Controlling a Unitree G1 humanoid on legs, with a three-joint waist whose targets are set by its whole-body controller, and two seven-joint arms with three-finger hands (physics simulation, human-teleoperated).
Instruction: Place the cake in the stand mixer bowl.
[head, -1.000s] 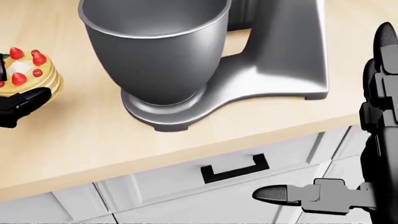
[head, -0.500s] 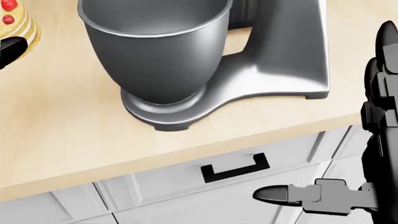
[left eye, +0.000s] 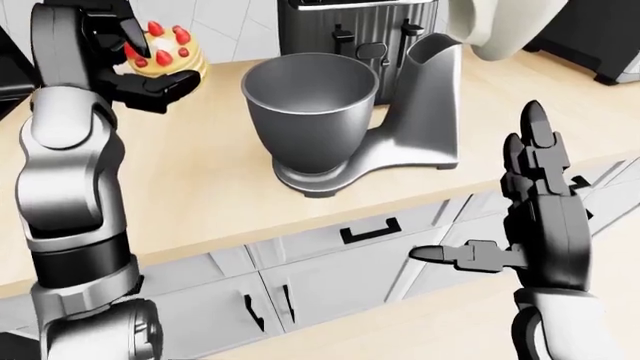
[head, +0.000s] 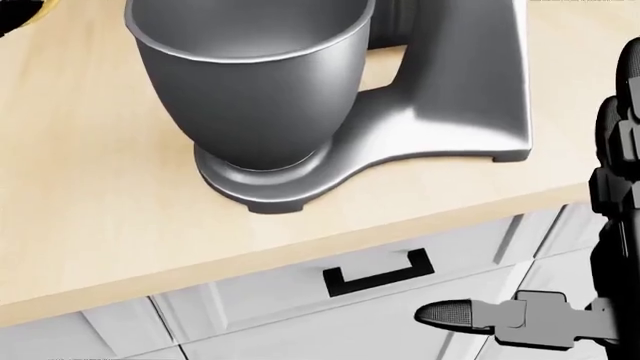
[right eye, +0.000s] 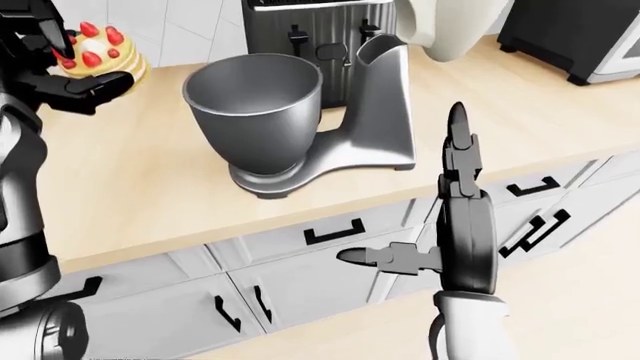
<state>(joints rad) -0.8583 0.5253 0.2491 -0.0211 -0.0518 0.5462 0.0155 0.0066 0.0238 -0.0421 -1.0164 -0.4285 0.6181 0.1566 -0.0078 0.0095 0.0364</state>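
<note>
The cake (left eye: 172, 54), yellow layers topped with red strawberries, is held up above the counter at the upper left of the left-eye view. My left hand (left eye: 140, 64) is shut on it, black fingers above and below. The steel mixer bowl (left eye: 310, 112) stands upright and hollow on the stand mixer (left eye: 425, 112), to the right of the cake and lower. My right hand (left eye: 520, 210) hangs open off the counter's edge by the drawers, fingers up, thumb pointing left. In the head view the cake is almost out of sight; the bowl (head: 250, 82) fills the top.
A toaster (left eye: 355, 26) stands behind the mixer, with the mixer's raised white head (left eye: 500, 26) to its right and a black appliance (right eye: 570, 37) at the far right. The wooden counter (left eye: 200, 195) runs above white drawers with black handles (left eye: 370, 231).
My left hand has lifted the cake upward; it has almost left the head view's top left corner. The right hand has sunk a little. The mixer has not moved.
</note>
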